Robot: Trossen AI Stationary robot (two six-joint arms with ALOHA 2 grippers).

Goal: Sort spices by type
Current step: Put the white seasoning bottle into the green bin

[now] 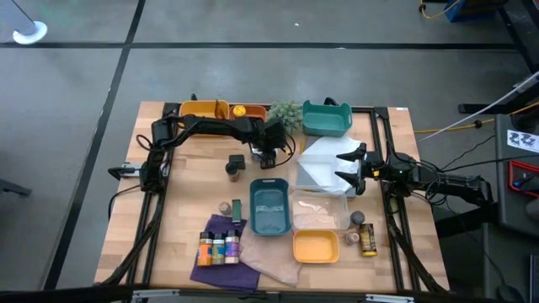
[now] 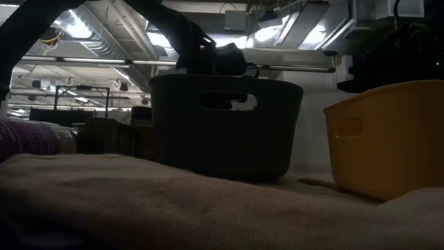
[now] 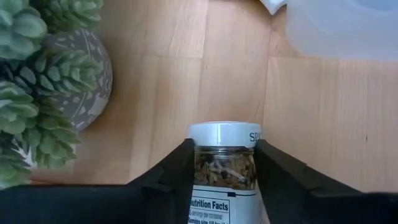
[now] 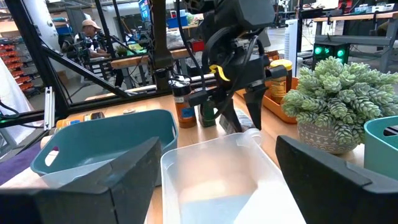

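A spice jar with a white lid, a glass body of brown bits and a printed label sits between the fingers of my left gripper, next to the green spiky plant. Other spice jars stand apart: one dark-lidded, a row on the purple cloth, two at the right, and a yellow one in the orange tray. My right gripper stands open and level over a clear tub, holding nothing. My left gripper pinches the jar's glass body just below the white lid, one finger on each opposite side. The fingers slant down from above and run along the jar, whose lid end points away past them toward the tabletop. I cannot tell whether the jar rests on the table.
A blue-teal tray and a yellow tray stand at the centre front, with a second clear tub behind the yellow tray. A teal tray is at the back. A tan cloth lies at the front edge.
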